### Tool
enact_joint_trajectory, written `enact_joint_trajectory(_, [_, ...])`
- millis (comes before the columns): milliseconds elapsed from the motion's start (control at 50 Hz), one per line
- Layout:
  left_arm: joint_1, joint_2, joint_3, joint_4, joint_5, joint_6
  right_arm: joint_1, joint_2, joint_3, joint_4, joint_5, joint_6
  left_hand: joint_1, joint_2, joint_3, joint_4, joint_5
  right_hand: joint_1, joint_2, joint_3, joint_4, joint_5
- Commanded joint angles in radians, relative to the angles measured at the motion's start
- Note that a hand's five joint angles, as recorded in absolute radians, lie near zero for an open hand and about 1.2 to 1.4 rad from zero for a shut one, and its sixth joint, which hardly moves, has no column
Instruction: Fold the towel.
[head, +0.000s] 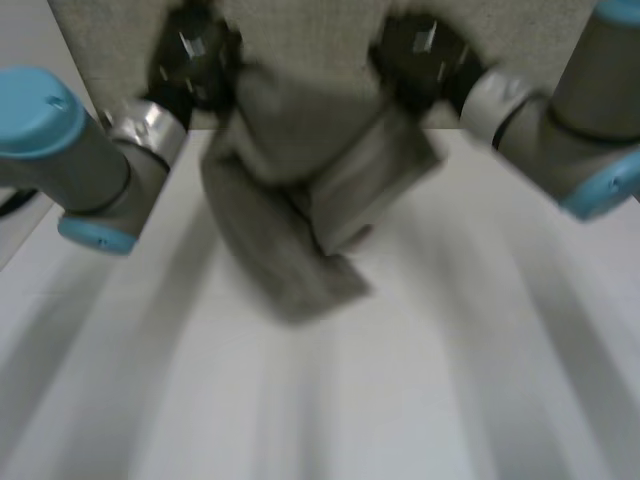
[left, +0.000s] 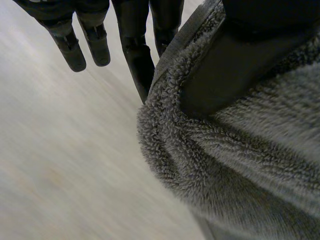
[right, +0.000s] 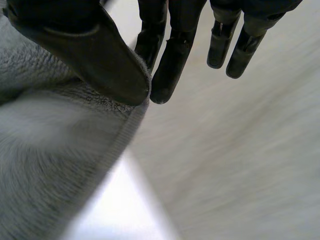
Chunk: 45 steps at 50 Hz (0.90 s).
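Grey looped-pile towel (head: 290, 230) hangs crumpled, fingers of left hand (head: 195, 60) and right hand (head: 420, 50) pinching its hemmed edge

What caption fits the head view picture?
The left hand and right hand pinch a grey towel over a white table.

Soft, even light leaves the white counter (head: 500, 380) pale and rather dim in the head view, with faint, broad shadows beneath the towel (head: 290, 200). In the right wrist view a bright glare patch lies on the counter beside the towel's hem.
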Motion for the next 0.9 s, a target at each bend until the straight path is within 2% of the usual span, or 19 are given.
enact_joint_trajectory(20, [0.009,0.29,-0.159,0.308,-0.05,-0.075,-0.008,-0.242,0.158,-0.313,0.148,0.061,0.119,0.135,-0.042,-0.056,0.106,0.086,0.113,-0.051,-0.078,0.073])
enact_joint_trajectory(60, [0.011,0.327,-0.194,0.305,-0.032,-0.101,-0.033,-0.343,0.317,-0.355,0.097,0.061,0.119,0.135,-0.042,-0.056,0.106,0.086,0.113,-0.051,-0.078,0.073])
enact_joint_trajectory(140, [0.019,0.336,-0.322,0.244,0.056,-0.135,-0.056,-0.376,0.449,-0.355,0.041,0.058,0.119,0.135,-0.042,-0.056,0.106,0.086,0.113,-0.051,-0.078,0.073])
enact_joint_trajectory(200, [0.025,0.336,-0.377,0.213,0.08,-0.132,-0.068,-0.389,0.576,-0.365,0.001,0.044,0.119,0.135,-0.042,-0.056,0.106,0.086,0.113,-0.051,-0.078,0.073])
enact_joint_trajectory(240, [0.035,0.329,-0.489,0.172,0.102,-0.127,-0.07,-0.4,0.635,-0.365,-0.008,0.031,0.119,0.135,-0.042,-0.056,0.106,0.086,0.113,-0.051,-0.078,0.073])
enact_joint_trajectory(360, [0.042,0.283,-0.661,0.171,0.107,-0.109,-0.07,-0.406,0.898,-0.371,-0.032,-0.045,0.119,0.135,-0.042,-0.056,0.106,0.086,0.113,-0.051,-0.078,0.073])
enact_joint_trajectory(440, [0.028,0.186,-0.753,0.152,0.097,-0.057,-0.07,-0.361,1.075,-0.423,-0.066,-0.117,0.119,0.135,-0.042,-0.056,0.106,0.086,0.113,-0.051,-0.078,0.073])
enact_joint_trajectory(520, [0.025,0.125,-0.784,0.122,0.094,-0.011,-0.071,-0.313,1.134,-0.451,-0.053,-0.149,0.119,0.135,-0.042,-0.056,0.106,0.086,0.113,-0.051,-0.078,0.073])
enact_joint_trajectory(620, [0.015,0.086,-0.767,0.017,0.084,0.093,-0.089,-0.29,1.164,-0.448,-0.048,-0.168,0.119,0.135,-0.042,-0.056,0.106,0.086,0.113,-0.051,-0.078,0.073])
enact_joint_trajectory(740, [0.02,0.086,-0.744,0.004,0.025,0.107,-0.108,-0.34,1.174,-0.405,-0.051,-0.154,0.119,0.135,-0.042,-0.056,0.106,0.086,0.113,-0.051,-0.078,0.073])
enact_joint_trajectory(820, [0.031,0.077,-0.73,0.013,-0.048,0.104,-0.141,-0.388,1.187,-0.356,-0.062,-0.153,0.119,0.135,-0.042,-0.056,0.106,0.086,0.113,-0.051,-0.078,0.073])
enact_joint_trajectory(860, [0.034,0.076,-0.724,0.024,-0.067,0.103,-0.155,-0.394,1.193,-0.352,-0.066,-0.153,0.031,0.048,-0.042,-0.056,0.019,0.086,0.113,-0.051,-0.078,0.073])
enact_joint_trajectory(880, [0.037,0.073,-0.719,0.038,-0.082,0.103,-0.155,-0.394,1.194,-0.352,-0.066,-0.153,-0.085,-0.069,-0.042,-0.056,-0.097,0.086,0.113,-0.051,-0.078,0.073])
enact_joint_trajectory(900, [0.037,0.073,-0.719,0.038,-0.082,0.103,-0.161,-0.397,1.195,-0.35,-0.065,-0.153,-0.086,-0.07,-0.042,-0.056,-0.099,0.086,0.113,-0.051,-0.078,0.073])
